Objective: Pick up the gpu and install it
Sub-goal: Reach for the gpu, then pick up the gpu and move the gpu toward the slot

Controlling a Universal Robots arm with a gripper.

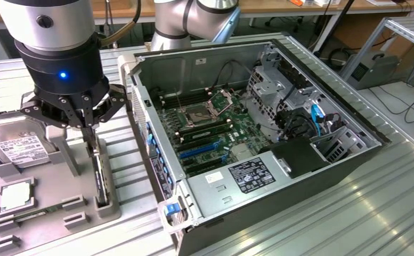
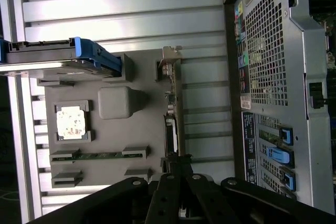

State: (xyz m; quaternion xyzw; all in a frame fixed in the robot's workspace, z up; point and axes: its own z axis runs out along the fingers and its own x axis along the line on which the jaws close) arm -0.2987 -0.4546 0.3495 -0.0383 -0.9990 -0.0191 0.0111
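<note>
Fingers [image 2: 164, 195]: two dark fingers, drawn together on the top edge of the gpu [image 2: 174, 109] at one end of the card; in the exterior view they [image 1: 87, 130] reach straight down from the arm's wrist onto it.
Gpu: one card [image 1: 100, 178], standing on its long edge in a slot of the grey tray [image 1: 47, 237], along the tray's side nearest the case; it is seated in that slot, not lifted out. Its silver bracket [image 2: 168, 62] is at the end away from the fingers.
Grey tray: one, lying on the desk [image 1: 313, 218] at the exterior view's left, just beside the case. One blocky grey post [image 2: 116, 102] rises in its middle.
Hard drive: one [image 1: 16, 144], silver with a white label, at the far left of the tray, well apart from the gpu; the wrist view sees it edge-on with a blue part at its end [image 2: 55, 56].
Processor chip: one [image 1: 15, 196], square and silver, flat in its recess, nearer than the hard drive.
Memory stick: one [image 2: 100, 156], slim and green, held in two grey clips near the tray's near edge.
Computer case: one [image 1: 338, 154], on its side with the panel off, at the exterior view's right of the tray; the green motherboard [image 1: 217, 133] lies exposed inside, and the perforated rear panel [image 2: 268, 51] faces the tray.
</note>
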